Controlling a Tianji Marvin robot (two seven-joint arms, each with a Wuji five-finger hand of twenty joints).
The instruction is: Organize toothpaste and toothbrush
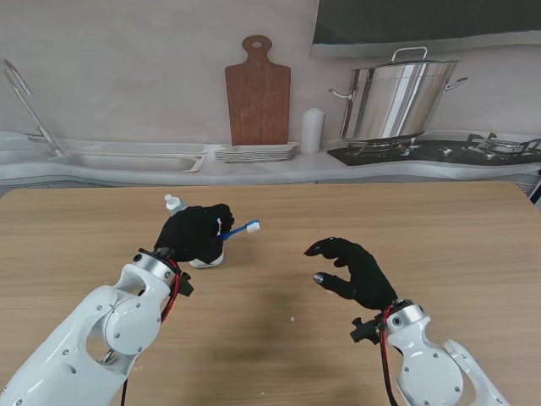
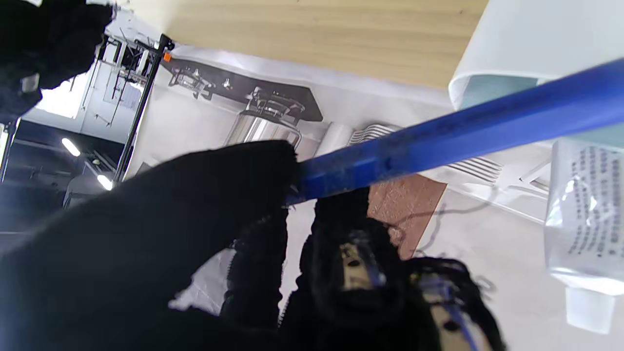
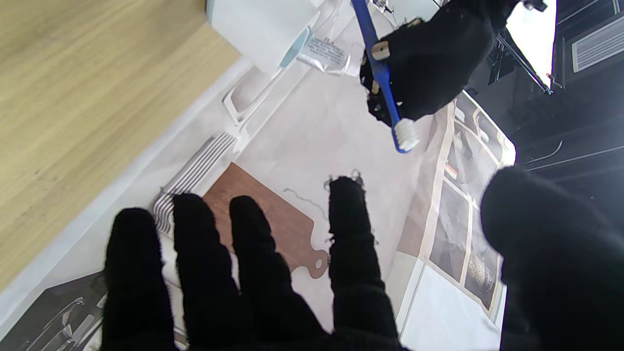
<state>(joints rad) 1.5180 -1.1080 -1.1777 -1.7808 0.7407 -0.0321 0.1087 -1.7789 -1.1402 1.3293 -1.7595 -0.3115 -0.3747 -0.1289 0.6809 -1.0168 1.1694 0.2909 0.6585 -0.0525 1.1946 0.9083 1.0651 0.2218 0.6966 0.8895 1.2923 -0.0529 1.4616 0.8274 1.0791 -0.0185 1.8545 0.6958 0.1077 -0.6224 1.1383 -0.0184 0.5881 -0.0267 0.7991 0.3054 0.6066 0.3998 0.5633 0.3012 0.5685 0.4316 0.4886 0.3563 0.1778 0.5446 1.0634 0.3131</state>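
The left hand (image 1: 196, 233) grips the blue toothbrush (image 1: 241, 228) by its handle, bristle head pointing right, above the white cup (image 1: 207, 258) at the worktop's (image 1: 439, 228) left centre. The toothpaste (image 1: 174, 203) tube already stands in the cup. The brush looks light, stiff and slim; a mid-handle grip suits it. The right hand (image 1: 351, 271) hovers with fingers spread, holding nothing.

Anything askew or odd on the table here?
Nothing spilled. The toothbrush lies sideways in the left hand, bristles pointing right, over the white cup that already holds the toothpaste. The right hand is open.
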